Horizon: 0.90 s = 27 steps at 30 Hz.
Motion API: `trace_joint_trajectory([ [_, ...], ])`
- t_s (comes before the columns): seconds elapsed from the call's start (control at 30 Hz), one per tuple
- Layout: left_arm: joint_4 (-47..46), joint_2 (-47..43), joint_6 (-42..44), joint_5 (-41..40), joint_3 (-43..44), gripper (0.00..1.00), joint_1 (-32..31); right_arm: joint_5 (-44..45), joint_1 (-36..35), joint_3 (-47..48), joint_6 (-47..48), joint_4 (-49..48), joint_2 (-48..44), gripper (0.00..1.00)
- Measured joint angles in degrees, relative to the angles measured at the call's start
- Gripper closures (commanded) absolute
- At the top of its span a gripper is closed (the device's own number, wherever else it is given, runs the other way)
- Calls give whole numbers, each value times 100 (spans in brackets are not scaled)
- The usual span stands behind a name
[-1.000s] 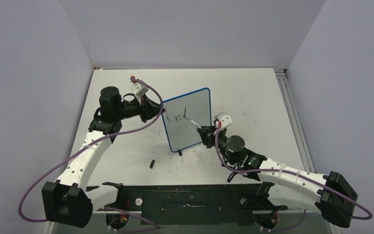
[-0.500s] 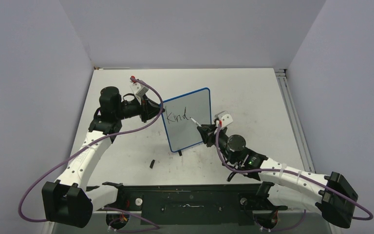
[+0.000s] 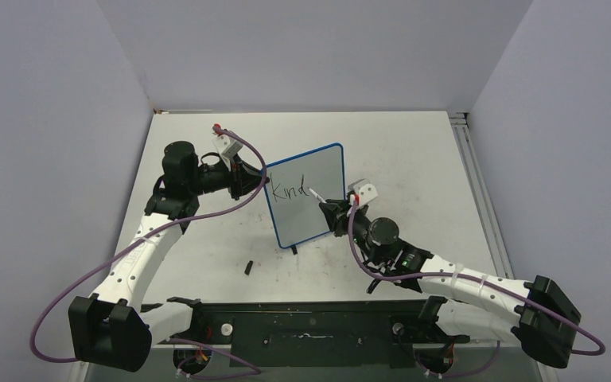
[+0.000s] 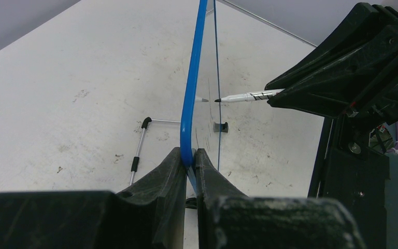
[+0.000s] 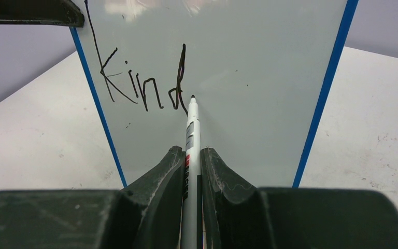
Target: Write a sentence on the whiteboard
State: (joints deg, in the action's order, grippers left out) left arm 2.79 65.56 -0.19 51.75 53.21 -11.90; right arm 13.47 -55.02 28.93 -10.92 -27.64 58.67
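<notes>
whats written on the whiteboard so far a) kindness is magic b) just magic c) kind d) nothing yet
C: the whiteboard carries only the black lettering "Kind", and the marker tip sits just right of the d in the right wrist view.

The whiteboard [image 3: 310,208] stands upright near the middle of the table [image 3: 414,151], a small white panel in a thin blue frame with rounded corners, its face turned toward the near right corner and one black foot showing under its lower edge. Of the sentence [image 5: 144,83], only "Kind" is written, in black handwritten strokes across the board's upper left part.
</notes>
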Motion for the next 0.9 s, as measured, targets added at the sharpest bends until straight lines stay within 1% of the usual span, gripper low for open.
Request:
trace_joint_trajectory([
  [0.33, 0, 28, 2, -26, 20, 100, 7, -2, 101, 70, 22, -197, 173, 95],
  [0.9, 2, 31, 2, -4, 20, 100, 7, -2, 98, -142, -136, -59, 83, 95],
])
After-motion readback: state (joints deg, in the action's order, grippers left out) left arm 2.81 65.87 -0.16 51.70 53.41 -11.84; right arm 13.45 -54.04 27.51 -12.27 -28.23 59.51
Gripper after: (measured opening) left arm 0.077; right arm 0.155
